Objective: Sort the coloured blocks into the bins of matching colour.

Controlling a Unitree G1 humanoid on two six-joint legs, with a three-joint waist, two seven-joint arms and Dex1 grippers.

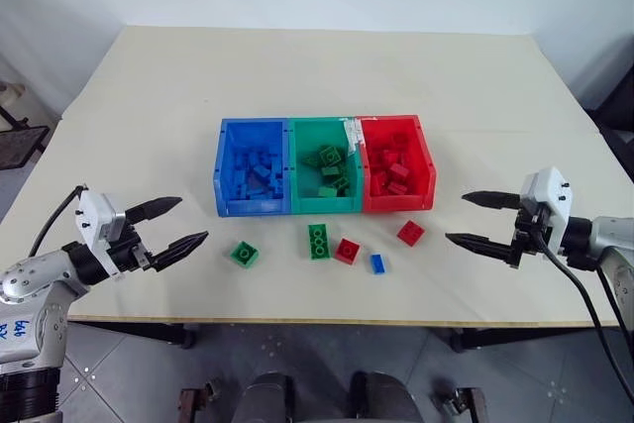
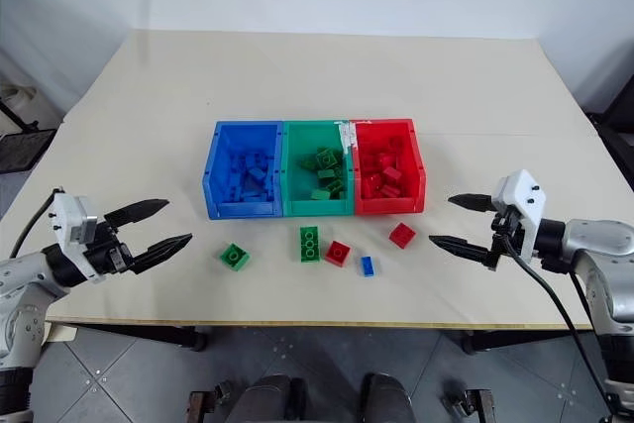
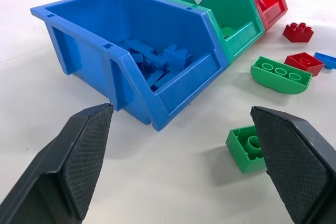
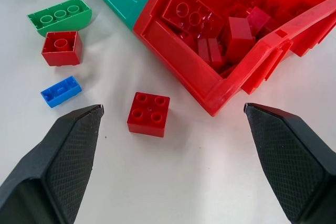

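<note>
Jaws of both grippers are seen spread wide, nothing held. The left gripper (image 1: 168, 225) is hung over the tabletop's near left edge, aimed inward toward the blue bin (image 1: 253, 180); the right gripper (image 1: 480, 220) is hung at the near right, aimed toward the red bin (image 1: 396, 175), tilted slightly down.

Five blocks are left loose on the tabletop (image 1: 149, 96) in front of the joined bins: a green square block (image 1: 244, 254) nearest the left gripper, a green oblong block (image 1: 318, 241) in front of the green bin (image 1: 322, 180), a red block (image 1: 347, 251) just beside it, a small blue block (image 1: 377, 264), and a red square block (image 1: 410, 233) close to the red bin's front wall. All three bins are already loaded with matching blocks (so the task is judged mostly done).

Risks, as judgement:
- the red block and the green oblong block sit nearly touching; a wide approach could nudge or catch both.
- the blue block is small and low; slipping out of the jaws is likely.
- the red square block lies near the bin wall; the bin row could be struck and shifted.
</note>
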